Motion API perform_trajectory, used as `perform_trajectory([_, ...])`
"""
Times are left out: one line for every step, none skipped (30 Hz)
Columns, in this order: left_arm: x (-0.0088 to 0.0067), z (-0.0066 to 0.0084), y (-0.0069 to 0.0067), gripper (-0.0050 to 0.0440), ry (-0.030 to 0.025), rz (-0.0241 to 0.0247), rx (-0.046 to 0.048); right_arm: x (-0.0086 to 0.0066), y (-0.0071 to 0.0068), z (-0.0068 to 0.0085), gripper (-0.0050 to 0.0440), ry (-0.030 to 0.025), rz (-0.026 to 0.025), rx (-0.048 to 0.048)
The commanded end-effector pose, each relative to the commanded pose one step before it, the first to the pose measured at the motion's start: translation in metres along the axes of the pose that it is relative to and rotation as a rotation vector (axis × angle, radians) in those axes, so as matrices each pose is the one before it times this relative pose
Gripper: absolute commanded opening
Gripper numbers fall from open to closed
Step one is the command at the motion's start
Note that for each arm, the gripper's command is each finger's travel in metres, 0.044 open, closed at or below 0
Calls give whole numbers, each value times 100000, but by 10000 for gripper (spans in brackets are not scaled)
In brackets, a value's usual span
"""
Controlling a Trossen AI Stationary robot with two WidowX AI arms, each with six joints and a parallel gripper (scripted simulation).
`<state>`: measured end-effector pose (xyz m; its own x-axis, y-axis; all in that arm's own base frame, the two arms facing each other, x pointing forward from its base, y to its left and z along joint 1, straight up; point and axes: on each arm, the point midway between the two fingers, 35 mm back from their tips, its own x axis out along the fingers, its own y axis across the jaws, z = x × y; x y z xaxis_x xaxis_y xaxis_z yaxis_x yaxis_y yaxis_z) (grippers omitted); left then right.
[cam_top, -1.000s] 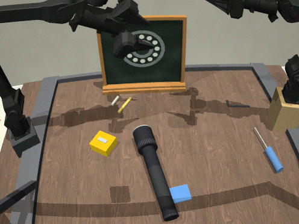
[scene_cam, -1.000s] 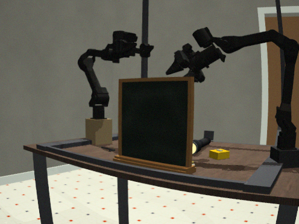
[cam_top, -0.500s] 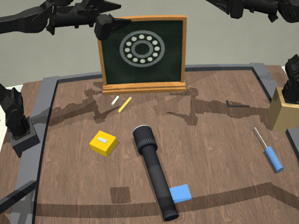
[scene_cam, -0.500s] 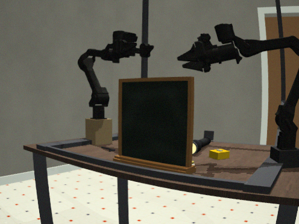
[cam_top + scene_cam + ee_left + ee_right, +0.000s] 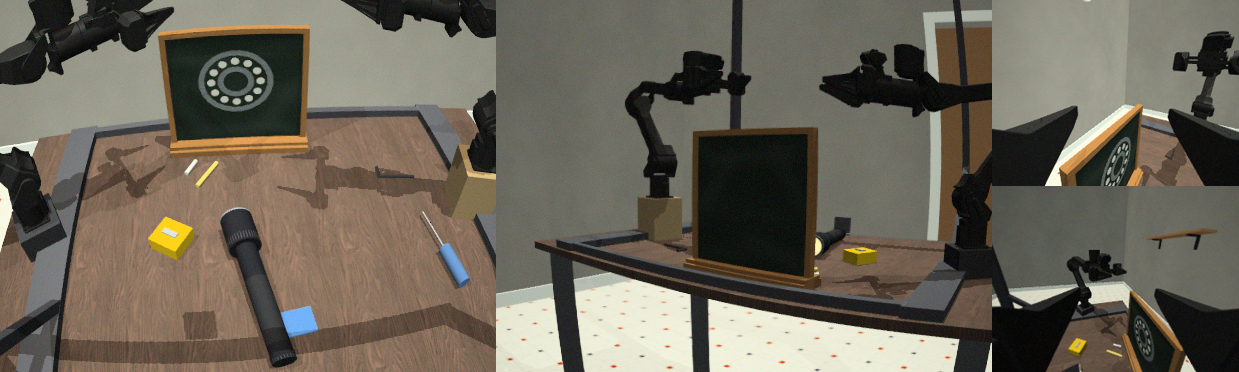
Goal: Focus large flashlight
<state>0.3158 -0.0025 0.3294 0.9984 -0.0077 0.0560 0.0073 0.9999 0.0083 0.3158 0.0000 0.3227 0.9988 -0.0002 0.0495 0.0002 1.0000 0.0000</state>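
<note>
Overhead, left gripper (image 5: 167, 22) (image 5: 832, 86) (image 5: 1123, 112) (image 5: 1118, 270), fingers wide apart, holds nothing; right gripper (image 5: 350, 4) (image 5: 739, 84) (image 5: 1206, 62) (image 5: 1118, 295), also spread wide and bare, largely cropped from top view. Below both, large flashlight (image 5: 257, 280) (image 5: 828, 240) lies on table (image 5: 360, 280) (image 5: 896, 267) (image 5: 1151, 145) (image 5: 1091, 352), head toward standing board (image 5: 235, 120) (image 5: 751, 200) (image 5: 1134, 141) (image 5: 1151, 310). Light dots (image 5: 236, 101) (image 5: 1108, 170) (image 5: 1149, 348) fall between printed rings. Exterior view shows board's dark back, hiding rings and part of flashlight; lens barely visible from top.
</note>
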Motion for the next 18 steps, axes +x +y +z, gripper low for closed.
perform_trajectory([-868,941,554,440,-5321,1525,-2141,-104,-4,697,440,-1563,-71,670])
perform_trajectory([179,-490,63,440,1380,212,-39,-2,1,4,440,-14,7,0])
perform_trajectory([160,92,-132,440,339,-432,316,0,0,-1,440,1,0,0])
perform_trajectory([167,-22,-139,440,773,-433,486,0,0,0,440,1,0,0])
perform_trajectory([47,-452,-9,440,1484,22,401,-2,1,3,440,-11,5,0])
perform_trajectory([0,0,0,440,0,0,0,0,0,0,440,0,0,0])
perform_trajectory([0,0,0,440,0,0,0,0,0,0,440,0,0,0])
perform_trajectory([71,-132,-34,440,441,-114,59,-1,1,3,440,-9,5,0])
perform_trajectory([0,0,0,440,0,0,0,0,0,0,440,0,0,0])
perform_trajectory([0,0,0,440,0,0,0,0,0,0,440,0,0,0])
perform_trajectory([52,-65,-34,440,225,-114,60,-1,1,3,440,-9,5,0])
perform_trajectory([0,0,0,440,0,0,0,0,0,0,440,0,0,0])
perform_trajectory([0,0,0,440,0,0,0,0,0,0,440,0,0,0])
perform_trajectory([0,0,0,440,0,0,0,0,0,0,440,0,0,0])
perform_trajectory([0,0,0,440,0,0,0,0,0,0,440,0,0,0])
perform_trajectory([9,-4,-9,440,17,-31,21,0,0,1,440,-3,2,0])
perform_trajectory([7,-2,-9,440,9,-29,21,0,0,1,440,-3,2,0])
perform_trajectory([6,0,-8,440,2,-28,21,0,0,1,440,-3,2,0])
